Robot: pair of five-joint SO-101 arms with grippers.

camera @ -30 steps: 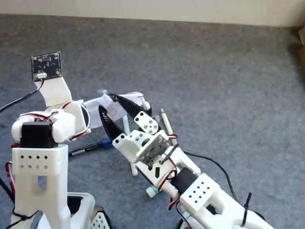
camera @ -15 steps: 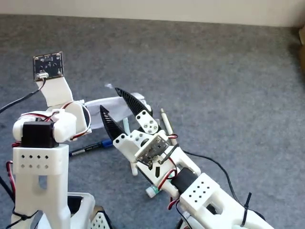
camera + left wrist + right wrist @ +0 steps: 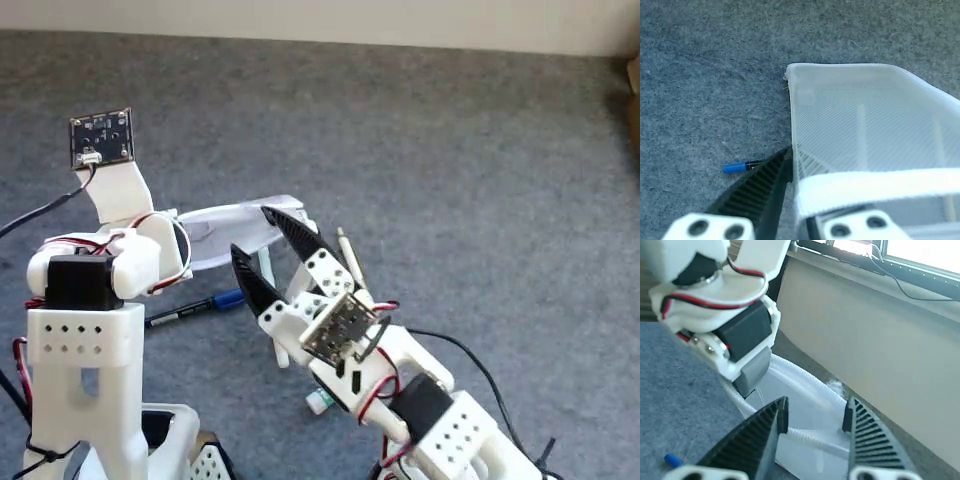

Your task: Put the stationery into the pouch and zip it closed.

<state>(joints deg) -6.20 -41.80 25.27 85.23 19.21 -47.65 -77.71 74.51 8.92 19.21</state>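
Beside the pouch [image 3: 225, 235], a blue-capped pen [image 3: 195, 309] lies on grey carpet [image 3: 450, 150].

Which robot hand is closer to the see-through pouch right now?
The left. The left hand grips the pouch by one edge, so it is touching it. The right hand is open by the pouch's other end, holding nothing.

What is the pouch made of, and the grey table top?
Pouch: seemingly thin, whitish, see-through mesh or plastic; fine stripes show, and stick shapes show through it. Table top: looks like grey felt or carpet, matte and fuzzy.
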